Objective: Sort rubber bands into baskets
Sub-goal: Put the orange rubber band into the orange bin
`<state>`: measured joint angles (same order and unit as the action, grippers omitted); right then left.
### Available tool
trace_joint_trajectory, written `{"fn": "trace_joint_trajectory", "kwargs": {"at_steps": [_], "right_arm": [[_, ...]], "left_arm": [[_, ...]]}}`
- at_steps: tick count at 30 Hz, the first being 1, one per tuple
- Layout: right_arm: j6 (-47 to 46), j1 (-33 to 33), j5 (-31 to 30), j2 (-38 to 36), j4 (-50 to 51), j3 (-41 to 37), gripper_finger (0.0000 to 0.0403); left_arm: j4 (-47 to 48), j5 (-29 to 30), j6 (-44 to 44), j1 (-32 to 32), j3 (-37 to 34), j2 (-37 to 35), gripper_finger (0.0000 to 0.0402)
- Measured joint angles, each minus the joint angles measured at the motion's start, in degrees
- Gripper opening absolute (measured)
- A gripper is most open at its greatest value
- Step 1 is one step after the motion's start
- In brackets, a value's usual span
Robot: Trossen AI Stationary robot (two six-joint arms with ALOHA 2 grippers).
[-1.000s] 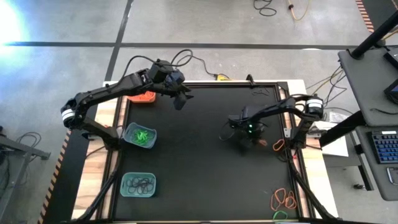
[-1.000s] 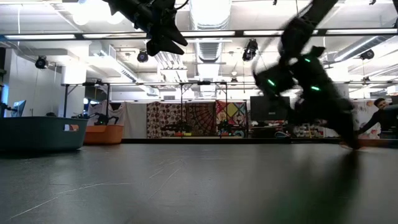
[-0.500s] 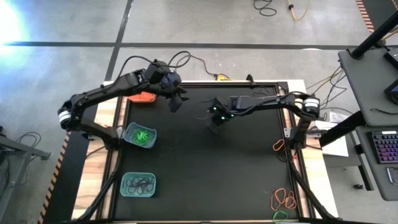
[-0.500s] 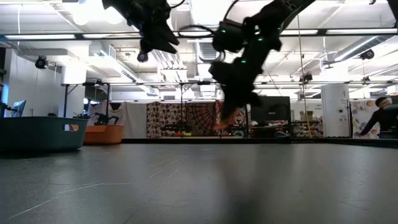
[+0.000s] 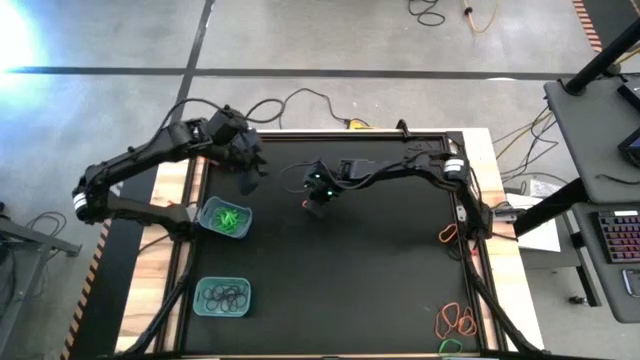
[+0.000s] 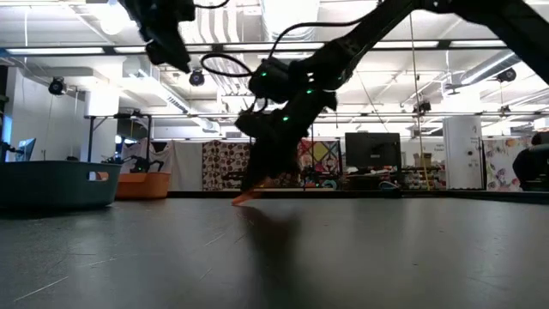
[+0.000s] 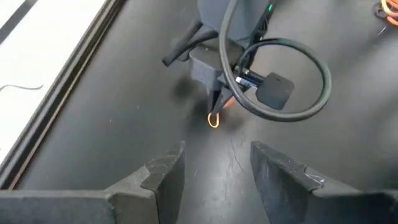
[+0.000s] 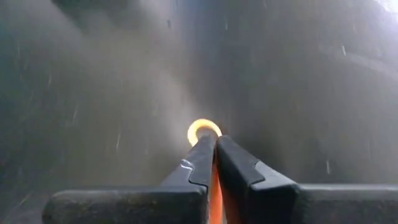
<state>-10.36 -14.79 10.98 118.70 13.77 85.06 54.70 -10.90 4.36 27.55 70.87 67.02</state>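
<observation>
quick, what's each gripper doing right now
Left gripper: open, holding nothing.
Right gripper: shut on an orange rubber band.

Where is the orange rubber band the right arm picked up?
The orange rubber band is pinched in the shut right gripper, low over the mat's upper-middle part, with the left gripper nearby.

Site: I am working in a robotics lab or workshop hall. Floor point(image 5: 90, 110): bare grey concrete, dark tape lines crossing it, loose cables point(image 5: 440, 12) lying about. Ceiling point(image 6: 77, 43): open, with strip lights and ducts point(image 6: 287, 34) running across. Table point(image 5: 390, 290): black mat in a metal frame. Side desk point(image 5: 600, 130): standing to one side, carrying a lit keyboard point(image 5: 618, 238). Far wall: patterned hangings point(image 6: 227, 163) are showing, monitors point(image 6: 375, 148) and other rigs standing before them.
</observation>
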Motion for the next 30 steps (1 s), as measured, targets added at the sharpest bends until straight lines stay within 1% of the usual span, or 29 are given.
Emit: {"fn": "trace_joint_trajectory", "kwargs": {"at_steps": [4,9,11,13,16,18,20,23,25,26,30], "right_arm": [[2.99,0.0,-0.02,3.01,2.45,4.2,0.004],[7.18,-0.01,-0.49,2.87,6.31,7.25,0.0095],[8.67,-0.23,-0.5,2.15,10.38,8.05,0.0118],[10.33,-0.41,-0.52,1.15,17.39,9.01,0.014],[13.49,-0.59,-1.11,-3.06,24.85,9.26,0.0165],[16.04,-0.54,-4.18,-7.38,27.27,8.43,0.0176],[17.78,-0.46,-9.52,-11.69,28.21,7.38,0.0183],[18.33,-0.64,-17.52,-17.57,28.13,6.69,0.0188],[17.23,-0.94,-21.46,-21.49,27.41,6.7,0.0192],[16.48,-1.14,-22.79,-23.4,27.28,6.71,0.0195],[12.87,-1.88,-24.97,-28.86,27.3,6.71,0.0208]], "left_arm": [[-4.99,-0.01,-2.63,-0.02,-6.03,-2.1,0.0165],[-12.39,-0.06,-4.83,-0.02,-13.05,-3.04,0.0165],[-15.23,-0.04,-4.97,0.06,-14.48,-3.04,0.0165],[-18.47,-0.04,-5.16,0.23,-14.99,-3.04,0.0165],[-24.75,-0.09,-3.43,0.24,-16.09,-2.47,0.0165],[-29.12,-0.09,-0.16,0.24,-17.56,-1.53,0.0165],[-34.98,-0.11,1.57,0.27,-19.54,-0.41,0.0165],[-43.62,-0.15,-0.2,0.31,-22.48,1.75,0.0165],[-45.9,-0.15,-1.99,0.31,-23.39,3.44,0.0165],[-46.48,-0.13,-2.53,0.31,-23.45,4.3,0.0165],[-48.98,-0.15,-2.17,0.11,-22.93,7.73,0.0165]]}}
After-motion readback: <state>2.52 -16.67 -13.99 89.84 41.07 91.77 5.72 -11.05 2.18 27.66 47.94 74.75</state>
